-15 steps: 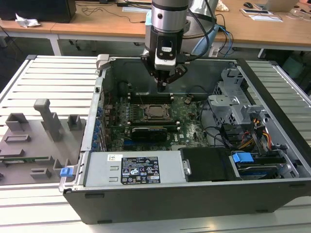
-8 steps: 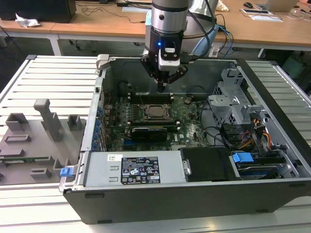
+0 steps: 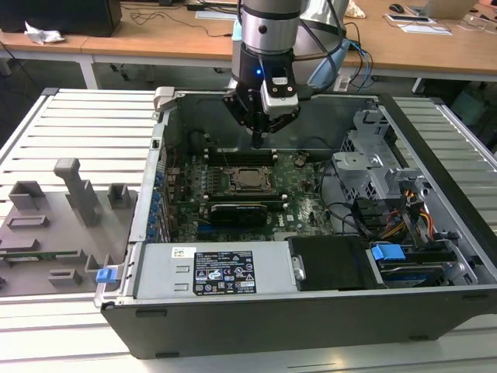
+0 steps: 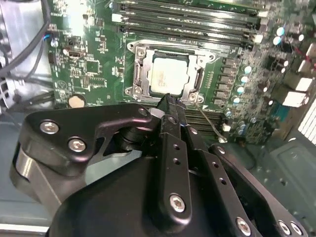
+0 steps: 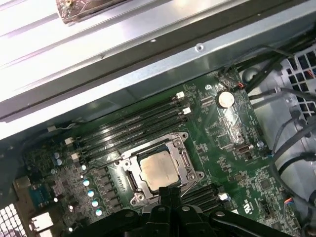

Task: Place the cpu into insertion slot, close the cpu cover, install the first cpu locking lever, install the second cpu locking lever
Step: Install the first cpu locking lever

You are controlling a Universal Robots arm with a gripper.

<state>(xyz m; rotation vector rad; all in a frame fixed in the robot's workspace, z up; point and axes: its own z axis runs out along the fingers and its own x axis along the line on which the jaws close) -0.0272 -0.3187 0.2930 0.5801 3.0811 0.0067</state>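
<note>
- One open computer case (image 3: 233, 318), green board (image 3: 307, 194) inside.
- Gripper (image 3: 256, 140) hangs at the socket's 12 o'clock in the exterior view, fingers pinched shut, empty.
- Cover (image 4: 142, 74) looks down over the seated cpu (image 4: 169, 75).
- Guessing it's the first lever (image 4: 211, 127) step: needs pressing down, tucking under.

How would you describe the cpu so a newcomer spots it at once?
Inside the open computer case, find the green motherboard. Near its middle, beside the long dark memory slots, sits the silvery cpu cover; the cpu is the flat square in its window, plain dull silver-grey, unlike the green board and black slots around it.
</note>
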